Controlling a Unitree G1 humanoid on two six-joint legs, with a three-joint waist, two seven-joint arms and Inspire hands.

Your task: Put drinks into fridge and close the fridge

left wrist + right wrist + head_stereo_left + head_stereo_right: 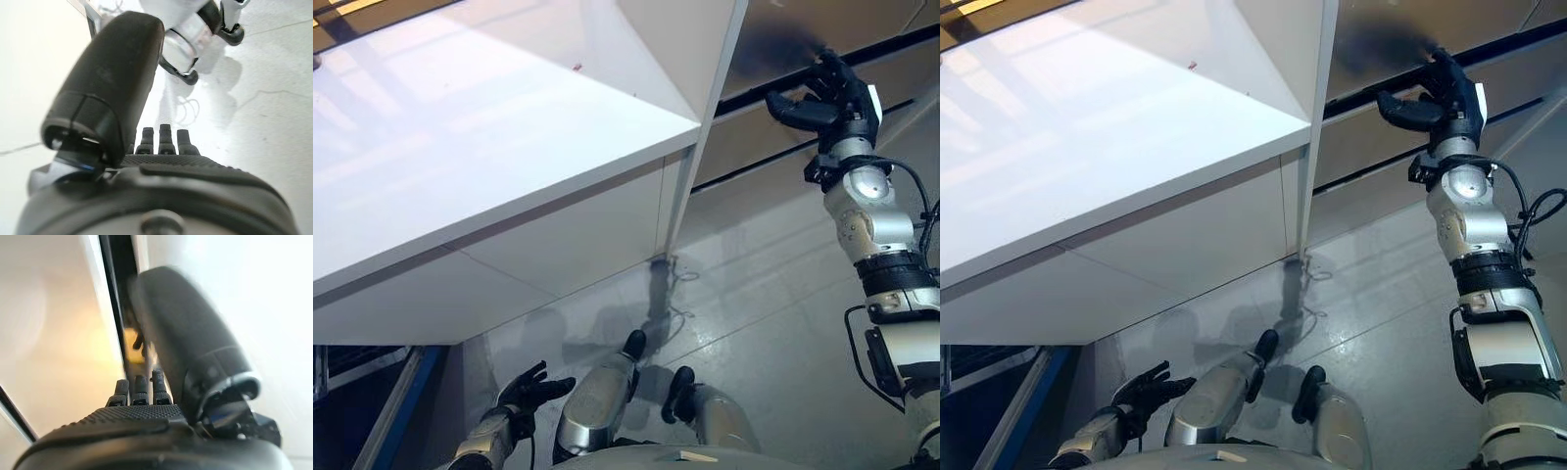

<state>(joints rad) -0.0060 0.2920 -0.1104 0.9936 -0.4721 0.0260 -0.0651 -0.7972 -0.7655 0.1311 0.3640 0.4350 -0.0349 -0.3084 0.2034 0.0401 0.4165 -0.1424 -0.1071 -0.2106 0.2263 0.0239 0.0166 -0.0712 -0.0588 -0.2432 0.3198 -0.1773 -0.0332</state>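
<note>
The fridge's silver front (773, 39) with dark seams running across it stands at the upper right. My right hand (837, 93) is raised against it, its fingers straight at the dark seam (115, 284) and its thumb spread out; it holds nothing. It also shows in the right wrist view (142, 416). My left hand (530, 390) hangs low at the lower left above the floor, fingers relaxed and spread, empty. It also shows in the left wrist view (161, 171).
A large white table (460, 147) spans the left and middle, with a white upright leg (705, 117) right beside the fridge front. A blue frame (401, 411) stands under the table at the lower left. Grey floor (754, 294) lies below.
</note>
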